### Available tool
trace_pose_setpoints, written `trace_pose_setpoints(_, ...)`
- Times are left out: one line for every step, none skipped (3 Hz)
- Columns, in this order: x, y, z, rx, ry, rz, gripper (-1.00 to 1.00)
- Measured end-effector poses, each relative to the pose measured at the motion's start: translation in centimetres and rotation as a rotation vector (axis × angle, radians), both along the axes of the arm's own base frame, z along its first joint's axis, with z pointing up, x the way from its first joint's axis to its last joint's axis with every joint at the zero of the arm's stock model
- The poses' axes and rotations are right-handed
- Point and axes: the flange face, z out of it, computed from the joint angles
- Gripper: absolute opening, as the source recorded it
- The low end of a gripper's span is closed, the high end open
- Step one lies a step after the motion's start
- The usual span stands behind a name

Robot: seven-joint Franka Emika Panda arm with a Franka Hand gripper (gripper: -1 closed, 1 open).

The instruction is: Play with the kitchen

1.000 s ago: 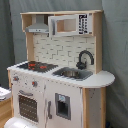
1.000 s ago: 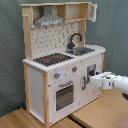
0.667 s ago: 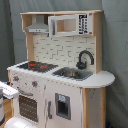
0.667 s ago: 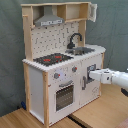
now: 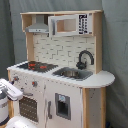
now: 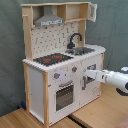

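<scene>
Since a second ago the gripper has pushed closer to the toy kitchen, which we see standing upright on the wooden table, tall axis vertical. Its front faces the arm in the second exterior view, fingertips short of the cupboard door. The jaws are open.

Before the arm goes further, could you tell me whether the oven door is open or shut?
Shut: the oven door lies flush with the kitchen front in both exterior views.

Kitchen matt white w/ light wood, hob glossy blk.
</scene>
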Motion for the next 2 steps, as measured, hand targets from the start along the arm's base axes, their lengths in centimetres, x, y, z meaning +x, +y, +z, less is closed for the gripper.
trace_pose_setpoints(1.0, 0.1, -1.0, 0.075, 0.001, -0.003, 1.0)
trace_pose_setpoints(1.8, 0.5, -2.1, 0.163, 0.001, 0.0, 1.0)
